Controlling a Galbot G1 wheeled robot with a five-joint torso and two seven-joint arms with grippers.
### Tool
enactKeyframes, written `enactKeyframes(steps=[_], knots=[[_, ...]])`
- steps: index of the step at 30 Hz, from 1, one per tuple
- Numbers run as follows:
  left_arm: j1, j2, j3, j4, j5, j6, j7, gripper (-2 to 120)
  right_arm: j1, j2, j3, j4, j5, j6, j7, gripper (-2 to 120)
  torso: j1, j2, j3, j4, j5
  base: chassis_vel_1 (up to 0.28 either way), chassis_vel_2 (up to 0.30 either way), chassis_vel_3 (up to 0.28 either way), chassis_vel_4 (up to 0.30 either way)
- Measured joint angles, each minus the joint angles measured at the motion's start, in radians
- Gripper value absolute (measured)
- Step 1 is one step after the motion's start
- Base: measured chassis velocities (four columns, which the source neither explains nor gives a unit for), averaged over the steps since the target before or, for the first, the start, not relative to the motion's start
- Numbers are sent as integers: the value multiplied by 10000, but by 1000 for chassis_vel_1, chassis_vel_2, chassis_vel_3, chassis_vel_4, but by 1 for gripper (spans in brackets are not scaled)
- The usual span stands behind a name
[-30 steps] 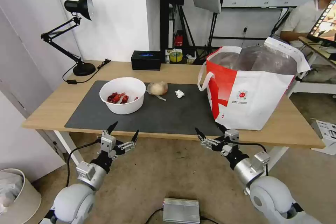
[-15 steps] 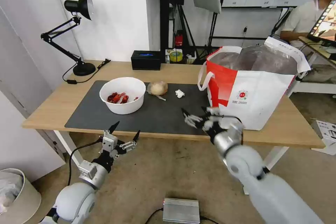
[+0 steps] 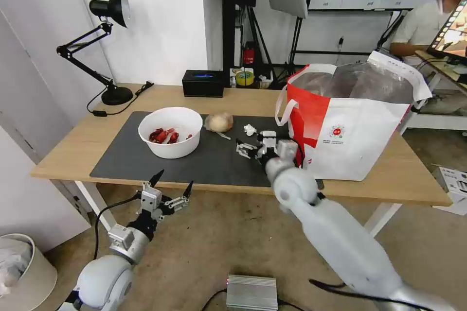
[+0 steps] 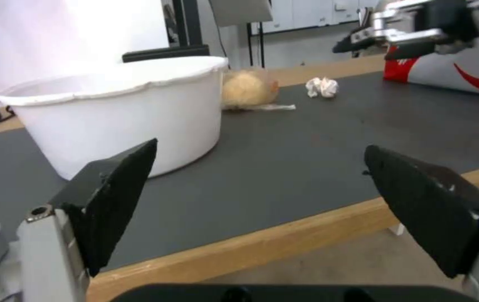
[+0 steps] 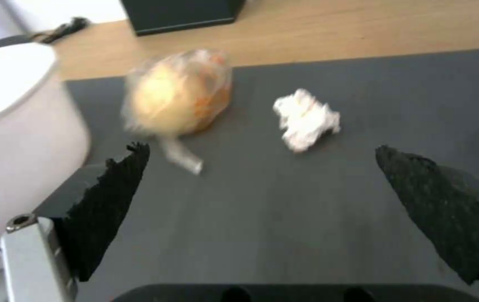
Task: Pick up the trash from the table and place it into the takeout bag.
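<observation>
Clearly the step in hand is the reach for the first piece of trash: the right gripper (image 3: 253,145) hangs spread wide over the dark grey mat (image 3: 219,165), near the small white tissue ball (image 3: 249,129), with nothing between its jaws. A pickup would call for lowering around the tissue ball and closing, then a swing to the takeout bag (image 3: 350,121) standing just beside on the table (image 3: 73,150). The left gripper (image 3: 168,189) waits just in front of the table's front edge, also spread and empty. From the right wrist the tissue ball (image 5: 306,118) lies apart from the beige plastic-wrap ball (image 5: 178,94); the head view alone shows red shellfish scraps inside the white bowl (image 3: 170,132)
</observation>
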Motion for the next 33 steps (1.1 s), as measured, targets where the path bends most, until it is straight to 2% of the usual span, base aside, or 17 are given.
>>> enactKeyframes(steps=[6, 11, 14, 26, 33], knots=[[-9, -18, -5, 51, 21, -26, -4, 100, 1206, 628, -166, -1584, 221, -229, 534, 100, 0, 0, -1, -1, 1, 0, 0, 0, 0], [9, -23, -24, 82, 42, -83, -5, 100, 1541, 936, -321, -2337, 145, -236, 750, 100, 1, 0, 0, -2, 1, 0, 0, 0, 0], [26, -32, -38, 151, 49, -172, -4, 100, 1806, 1369, -346, -3174, -127, -158, 905, 100, 0, 0, 0, -2, 1, 0, 0, 0, 0], [26, -72, 32, 185, 67, -198, 3, 100, 2368, 2310, -293, -4740, -635, -78, 1159, 100, -1, 0, -1, -2, 1, 0, 0, 0, 0], [57, -103, 46, 181, 128, -206, 5, 100, 2484, 2548, -183, -5215, -1104, 7, 1214, 100, -1, 0, -1, -2, 2, 0, 0, 0, 0]])
